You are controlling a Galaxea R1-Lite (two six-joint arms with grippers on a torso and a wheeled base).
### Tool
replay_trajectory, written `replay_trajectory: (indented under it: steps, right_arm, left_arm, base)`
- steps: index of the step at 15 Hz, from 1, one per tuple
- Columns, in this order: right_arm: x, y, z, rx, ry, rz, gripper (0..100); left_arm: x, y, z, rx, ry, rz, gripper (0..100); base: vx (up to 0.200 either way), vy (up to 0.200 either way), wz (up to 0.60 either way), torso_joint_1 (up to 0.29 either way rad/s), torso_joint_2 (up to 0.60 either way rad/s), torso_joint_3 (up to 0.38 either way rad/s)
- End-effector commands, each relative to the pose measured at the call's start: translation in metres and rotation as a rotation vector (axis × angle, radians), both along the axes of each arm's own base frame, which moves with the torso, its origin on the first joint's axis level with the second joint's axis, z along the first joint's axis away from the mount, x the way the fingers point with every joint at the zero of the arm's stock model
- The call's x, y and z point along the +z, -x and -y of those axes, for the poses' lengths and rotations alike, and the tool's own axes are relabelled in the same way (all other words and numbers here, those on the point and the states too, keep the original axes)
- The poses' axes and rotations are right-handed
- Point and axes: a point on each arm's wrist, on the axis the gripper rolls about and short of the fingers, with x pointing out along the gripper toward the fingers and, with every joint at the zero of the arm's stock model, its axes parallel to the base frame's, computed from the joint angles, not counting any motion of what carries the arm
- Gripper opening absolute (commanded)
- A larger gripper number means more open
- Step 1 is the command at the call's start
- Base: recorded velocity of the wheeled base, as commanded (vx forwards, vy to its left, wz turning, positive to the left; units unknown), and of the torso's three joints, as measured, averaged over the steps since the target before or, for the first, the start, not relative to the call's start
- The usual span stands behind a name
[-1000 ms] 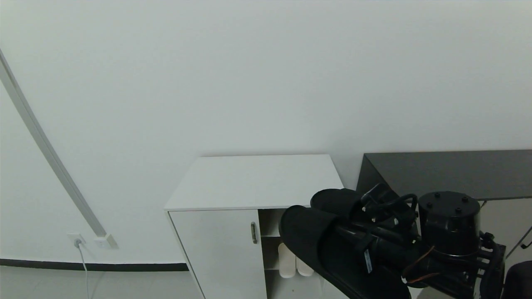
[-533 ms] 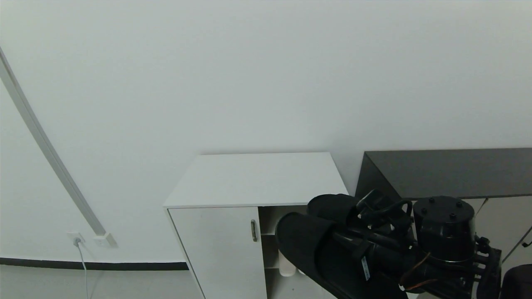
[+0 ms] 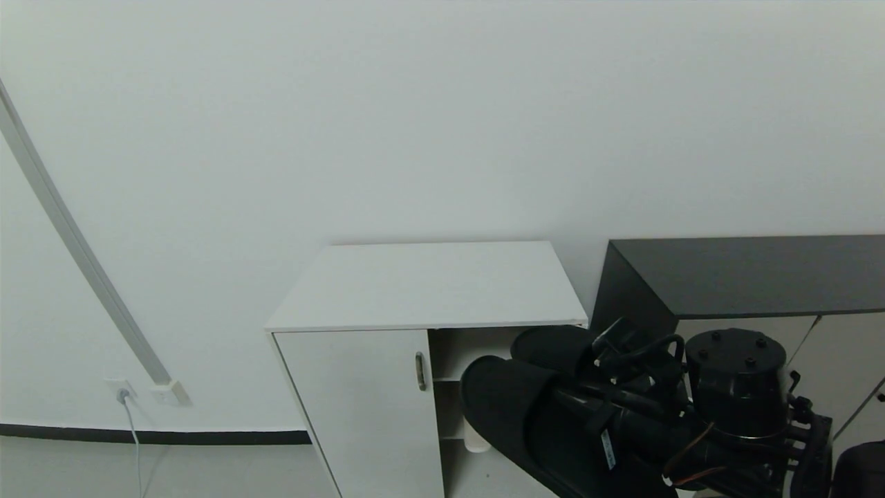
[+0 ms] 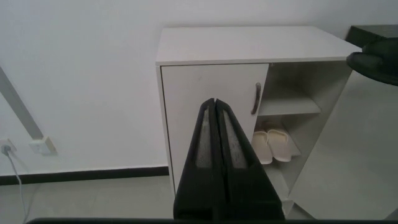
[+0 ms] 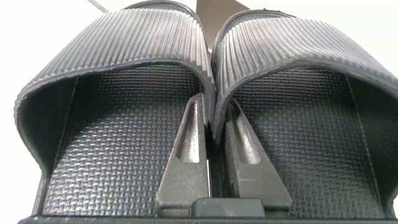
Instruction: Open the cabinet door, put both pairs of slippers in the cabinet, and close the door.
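The white cabinet (image 3: 425,283) stands against the wall with its left door (image 3: 352,401) closed and its right half open, showing shelves. A pair of white slippers (image 4: 275,144) lies on the middle shelf, half hidden in the head view (image 3: 476,441). My right gripper (image 5: 211,137) is shut on the inner straps of a pair of black slippers (image 5: 124,93) and holds them side by side. They hang in front of the open half (image 3: 511,408). My left gripper (image 4: 214,107) is shut on nothing, back from the closed door.
A dark-topped cabinet (image 3: 747,273) stands close on the white cabinet's right. On the wall to the left are a slanted conduit (image 3: 76,256) and a socket with a cable (image 3: 123,395). Bare floor lies before the cabinet.
The head view has shifted, so the cabinet sits higher in the picture. Against the opening, the black slippers now sit lower and hide more of the white pair.
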Motion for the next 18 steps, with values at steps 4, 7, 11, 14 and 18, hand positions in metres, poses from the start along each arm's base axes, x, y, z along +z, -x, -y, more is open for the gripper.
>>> replay_trajectory:
  steps: [4,7,11,14,18]
  right_arm:
    - [-0.004,-0.0013,-0.0014,0.0,0.011,-0.008,0]
    - [-0.0043,-0.0008,-0.0015,0.001,0.013,-0.009,0]
    - [-0.0048,-0.0001,-0.0025,0.004,0.013,-0.011,0]
    - [-0.0051,0.0004,-0.0026,0.006,0.014,-0.012,0]
    - [-0.0084,-0.0003,-0.0038,0.006,0.023,-0.021,0]
  left_arm:
    - [0.0,0.0,0.0,-0.001,0.0,0.0,0]
    - [0.0,0.0,0.0,0.0,0.0,0.0,0]
    - [0.0,0.0,0.0,0.0,0.0,0.0,0]
    - [0.0,0.0,0.0,0.0,0.0,0.0,0]
    - [0.0,0.0,0.0,-0.001,0.0,0.0,0]
  base:
    - [0.0,0.0,0.0,-0.16,0.35,0.2]
    - [0.0,0.0,0.0,-0.168,0.38,0.216]
    - [0.0,0.0,0.0,-0.195,0.46,0.27]
    - [0.0,0.0,0.0,-0.22,0.55,0.32]
    - [0.0,0.0,0.0,-0.21,0.54,0.323]
